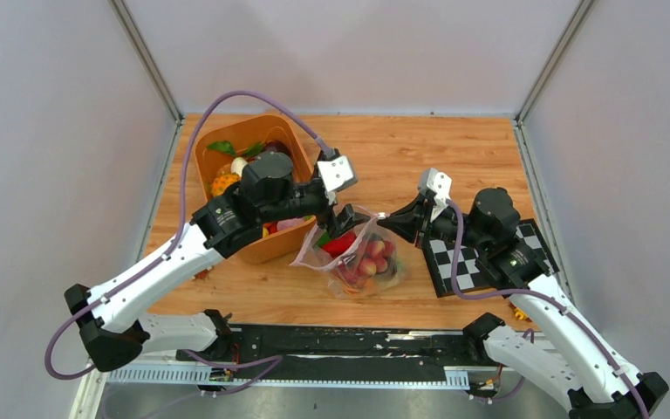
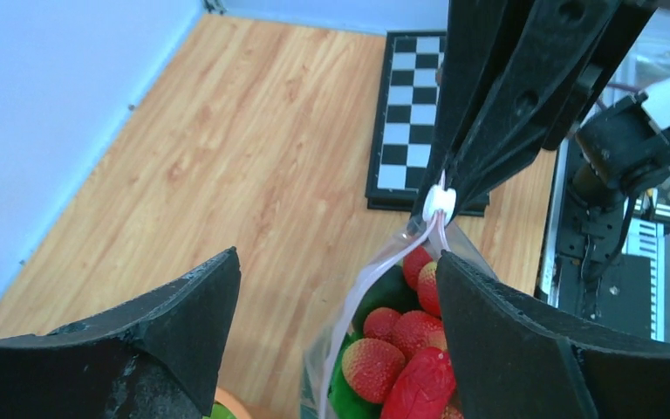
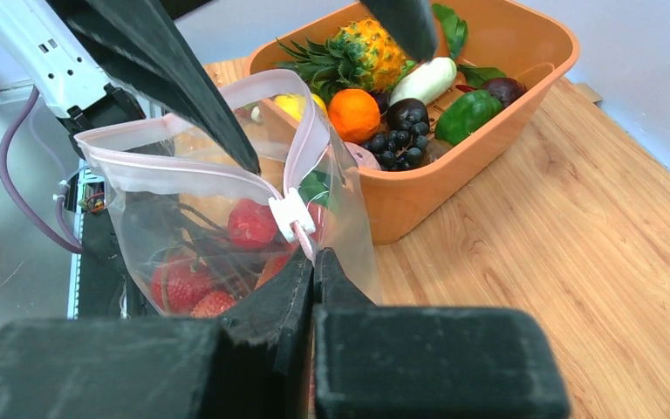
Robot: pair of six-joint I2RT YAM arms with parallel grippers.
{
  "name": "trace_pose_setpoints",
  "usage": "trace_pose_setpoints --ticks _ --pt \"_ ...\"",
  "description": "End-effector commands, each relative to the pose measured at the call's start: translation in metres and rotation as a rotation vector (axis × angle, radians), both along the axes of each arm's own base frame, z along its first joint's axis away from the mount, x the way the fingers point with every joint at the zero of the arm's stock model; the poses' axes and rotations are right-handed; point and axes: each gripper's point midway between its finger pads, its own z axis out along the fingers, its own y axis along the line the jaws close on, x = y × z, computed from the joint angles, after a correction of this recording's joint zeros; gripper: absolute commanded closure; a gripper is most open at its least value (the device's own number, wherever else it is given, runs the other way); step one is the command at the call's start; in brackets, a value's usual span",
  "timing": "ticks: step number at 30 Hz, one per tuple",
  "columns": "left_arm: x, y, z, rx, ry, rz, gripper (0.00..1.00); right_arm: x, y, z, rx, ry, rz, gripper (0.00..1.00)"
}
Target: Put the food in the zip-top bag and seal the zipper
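**A:** Where is the zip-top bag (image 1: 362,262)?

**B:** Held above the desk (image 1: 454,157) by the right pincer, just beside the orange tub (image 1: 270,249) on the tub's right side. It hangs mouth-up with the mouth gaping.

**A:** Is any food in it?

**B:** Yes. There are strawberries (image 2: 371,365), a red pepper (image 2: 419,384) and something green under them. More toy fruit lies in the tub itself, including a pineapple (image 3: 362,54), an orange (image 3: 353,113) and dark grapes (image 3: 401,144).

**A:** What about the right pincer (image 3: 312,271)?

**B:** It is clenched on the zipper (image 2: 368,278) at the end of the bag farthest from the tub, right under the white slider (image 3: 292,214). The pink strip runs down between its shut fingers.

**A:** And the left pincer (image 2: 336,266)?

**B:** It is released, fingers spread wide and grasping nothing. It hangs over the bag's mouth on the side nearer the tub. One finger (image 2: 523,340) is close to the plastic, but I cannot tell whether they touch.

**A:** Is anything else around?

**B:** A black-and-white checkered board (image 1: 449,262) lies flat beyond the bag, well apart from the tub and partly under the right arm.
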Motion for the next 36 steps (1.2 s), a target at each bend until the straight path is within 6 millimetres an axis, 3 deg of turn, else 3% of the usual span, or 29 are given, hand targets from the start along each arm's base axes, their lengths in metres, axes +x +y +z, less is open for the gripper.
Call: trace_pose_setpoints --ticks 1,8,13,18,31,36 --pt "-0.006 0.011 0.052 -0.096 -0.084 0.005 0.1 -0.002 -0.002 0.023 0.051 -0.049 -0.009 1.0" --pt "-0.011 0.012 0.072 -0.206 -0.072 0.014 0.06 -0.005 -0.001 0.021 0.051 -0.044 0.003 1.0" --pt "-0.017 0.0 0.07 -0.252 -0.023 -0.04 0.05 -0.007 0.0 0.022 0.047 -0.041 0.022 1.0" --pt "-0.012 -0.008 0.06 -0.212 -0.022 -0.048 0.05 -0.007 -0.001 0.023 0.037 -0.047 0.016 1.0" --pt "-0.013 -0.013 0.066 -0.209 -0.039 -0.079 0.04 -0.007 0.001 0.022 0.024 -0.029 0.025 1.0" --pt "-0.019 -0.023 0.059 -0.179 -0.008 -0.145 0.05 -0.01 0.0 0.025 0.03 -0.037 0.031 1.0"
